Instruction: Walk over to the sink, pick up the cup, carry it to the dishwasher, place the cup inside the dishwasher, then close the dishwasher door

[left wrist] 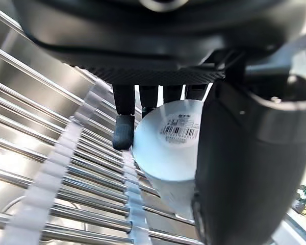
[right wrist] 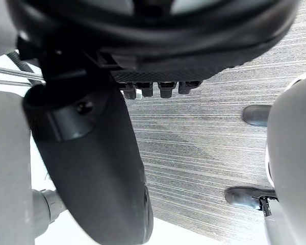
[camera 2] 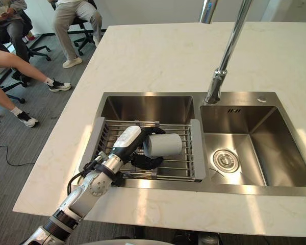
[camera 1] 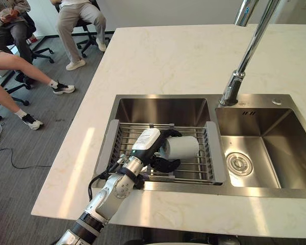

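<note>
**One hand on the cup, lift not started**

Left hand (camera 1: 164,163) is down in the sink's left basin (camera 1: 163,109), wrapped round the base end of the white cup (camera 1: 182,147). The fingers (left wrist: 123,127) run along one side and the thumb (left wrist: 234,168) along the other. The cup lies on its side on the wire drying rack (camera 1: 194,171), mouth pointing toward the right basin (camera 1: 275,138), and looks like it's resting on the bars. Right hand (right wrist: 92,153) hangs over grey carpet, idle; it's fully open.

Step in hand, as I read it: secure the grasp, then lift.

- Grip sits near the base, so most of the cup overhangs past the hand. Firm up the squeeze before raising it or it'll pivot out.
- The wall is smooth and probably slippery. I'd seat it deeper into the palm.
- Lift straight up off the bars first. Dragging sideways risks fingertips catching between the wires.
- Clear the rack's grey end frames and the basin rim before swinging out.
- The faucet (camera 1: 245,56) stands well to the right, so exit over the near countertop (camera 1: 168,56) edge.
</note>
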You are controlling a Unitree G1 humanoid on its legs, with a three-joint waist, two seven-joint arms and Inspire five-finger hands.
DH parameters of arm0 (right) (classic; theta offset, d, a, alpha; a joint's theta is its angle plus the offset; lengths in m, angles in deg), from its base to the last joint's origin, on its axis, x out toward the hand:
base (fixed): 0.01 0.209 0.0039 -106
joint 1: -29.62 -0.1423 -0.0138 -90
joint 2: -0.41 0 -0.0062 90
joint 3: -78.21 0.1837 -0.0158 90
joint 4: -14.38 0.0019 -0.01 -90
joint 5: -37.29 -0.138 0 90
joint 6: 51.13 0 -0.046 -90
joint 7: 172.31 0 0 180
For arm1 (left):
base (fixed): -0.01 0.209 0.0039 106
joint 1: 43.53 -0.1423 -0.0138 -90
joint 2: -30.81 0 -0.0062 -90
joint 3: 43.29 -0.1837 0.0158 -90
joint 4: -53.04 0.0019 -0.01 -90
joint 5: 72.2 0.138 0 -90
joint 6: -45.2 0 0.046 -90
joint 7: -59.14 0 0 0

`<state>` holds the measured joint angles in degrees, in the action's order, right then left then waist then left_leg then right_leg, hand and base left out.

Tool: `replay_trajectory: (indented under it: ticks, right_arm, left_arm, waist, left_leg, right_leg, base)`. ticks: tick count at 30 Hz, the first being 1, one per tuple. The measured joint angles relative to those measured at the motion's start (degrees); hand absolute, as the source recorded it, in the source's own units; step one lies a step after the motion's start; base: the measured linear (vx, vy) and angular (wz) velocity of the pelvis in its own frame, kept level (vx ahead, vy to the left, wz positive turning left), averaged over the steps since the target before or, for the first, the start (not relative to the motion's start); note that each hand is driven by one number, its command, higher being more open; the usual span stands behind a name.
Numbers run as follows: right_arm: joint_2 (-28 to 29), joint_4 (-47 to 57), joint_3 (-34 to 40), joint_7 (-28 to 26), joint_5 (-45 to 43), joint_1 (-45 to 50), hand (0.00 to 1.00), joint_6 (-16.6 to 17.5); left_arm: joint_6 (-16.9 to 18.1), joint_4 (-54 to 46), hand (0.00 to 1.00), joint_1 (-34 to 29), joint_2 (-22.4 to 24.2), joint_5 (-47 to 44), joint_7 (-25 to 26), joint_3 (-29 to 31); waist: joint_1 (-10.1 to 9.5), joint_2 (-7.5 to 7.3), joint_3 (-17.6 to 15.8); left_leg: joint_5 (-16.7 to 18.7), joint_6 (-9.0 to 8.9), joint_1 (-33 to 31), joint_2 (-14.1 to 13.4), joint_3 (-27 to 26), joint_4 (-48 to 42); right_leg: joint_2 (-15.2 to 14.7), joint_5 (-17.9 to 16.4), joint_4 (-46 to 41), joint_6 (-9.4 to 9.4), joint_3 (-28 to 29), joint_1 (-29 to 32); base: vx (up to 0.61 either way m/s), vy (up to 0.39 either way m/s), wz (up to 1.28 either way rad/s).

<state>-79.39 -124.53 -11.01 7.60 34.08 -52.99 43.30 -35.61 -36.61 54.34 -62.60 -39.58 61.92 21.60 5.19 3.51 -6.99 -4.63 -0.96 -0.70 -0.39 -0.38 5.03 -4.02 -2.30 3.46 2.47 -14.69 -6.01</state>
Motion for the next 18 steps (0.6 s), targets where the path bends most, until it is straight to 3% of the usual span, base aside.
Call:
replay_trajectory:
  ticks: [9, 18]
  right_arm:
    - [0.1, 0.0, 0.0, 0.0, 0.0, 0.0, 1.0, 0.0]
    - [0.1, 0.0, 0.0, 0.0, 0.0, 0.4, 1.0, -0.1]
  left_arm:
    - [-0.3, -0.1, 0.0, -1.0, 0.3, -1.5, 0.8, 1.7]
    - [-1.4, -6.5, 0.0, -7.1, 0.4, -8.2, 2.8, 7.5]
  waist:
    - [-0.08, -0.01, 0.0]
    - [-1.48, -0.04, 0.0]
  left_leg:
    - [0.1, -0.12, 0.0, -0.2, -0.2, 0.0]
    - [0.1, -0.14, 0.3, -0.3, -0.3, 0.0]
  right_leg:
    - [0.0, 0.0, 0.1, 0.0, 0.2, 0.0]
    - [0.0, 0.0, 0.1, 0.0, 0.3, -0.3]
  base:
    - [0.0, 0.0, 0.0]
    - [0.0, 0.0, 0.0]
